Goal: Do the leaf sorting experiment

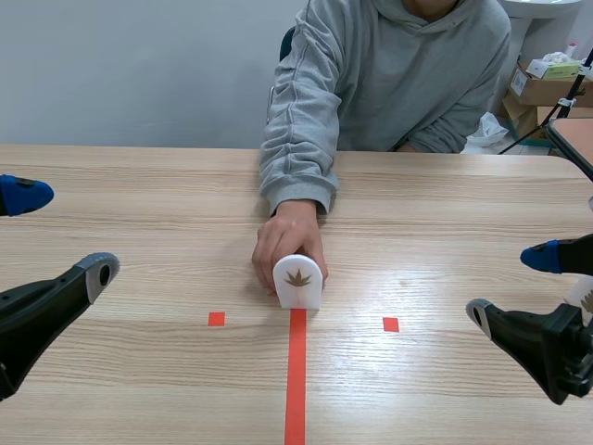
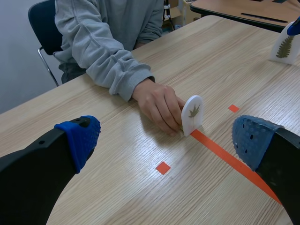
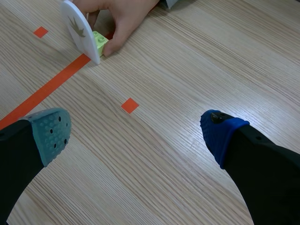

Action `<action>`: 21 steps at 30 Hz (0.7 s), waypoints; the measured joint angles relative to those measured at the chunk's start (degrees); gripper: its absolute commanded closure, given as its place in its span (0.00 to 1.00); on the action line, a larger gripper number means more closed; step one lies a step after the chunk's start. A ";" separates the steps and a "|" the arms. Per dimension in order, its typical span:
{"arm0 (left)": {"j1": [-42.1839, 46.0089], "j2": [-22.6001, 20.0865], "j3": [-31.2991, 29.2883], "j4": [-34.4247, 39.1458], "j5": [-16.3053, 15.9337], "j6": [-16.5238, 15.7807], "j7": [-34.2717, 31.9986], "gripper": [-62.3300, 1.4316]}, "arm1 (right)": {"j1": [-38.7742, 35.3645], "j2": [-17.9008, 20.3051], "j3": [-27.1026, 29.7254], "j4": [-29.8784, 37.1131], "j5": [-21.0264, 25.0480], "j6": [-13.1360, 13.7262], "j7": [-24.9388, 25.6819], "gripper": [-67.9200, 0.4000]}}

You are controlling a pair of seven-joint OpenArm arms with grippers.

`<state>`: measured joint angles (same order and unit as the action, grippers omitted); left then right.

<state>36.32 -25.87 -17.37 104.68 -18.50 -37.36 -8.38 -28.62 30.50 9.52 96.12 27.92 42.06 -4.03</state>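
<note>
Scene frontal, wrists oblique, sharing leaf card (image 1: 297, 281)

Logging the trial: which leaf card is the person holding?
The card with the star-shaped leaf on the red line, under the person's hand; the fern-leaf card stands untouched near the right gripper.

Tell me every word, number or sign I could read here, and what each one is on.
No words or numbers can be read anywhere.
On the white card held by the person's hand: no text, only a brown leaf picture with pointed lobes.
On the second white card, past the tape line: no text, only a fern-like leaf picture.
On the cardboard boxes behind the person: any print is too small to read.
</note>
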 measured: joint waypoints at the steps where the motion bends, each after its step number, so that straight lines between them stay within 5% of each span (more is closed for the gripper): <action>1: 0.00 0.00 0.00 0.00 0.00 0.00 0.00 0.03 | 0.00 0.00 0.00 0.00 0.00 0.00 0.04 0.17; 21: 0.00 0.00 0.00 0.00 0.00 0.00 0.00 0.03 | 0.00 0.00 0.00 0.00 0.02 0.00 1.40 0.17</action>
<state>36.32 -25.87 -17.37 104.68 -18.50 -37.36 -8.38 -28.62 30.50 9.52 96.12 27.94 42.06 -2.63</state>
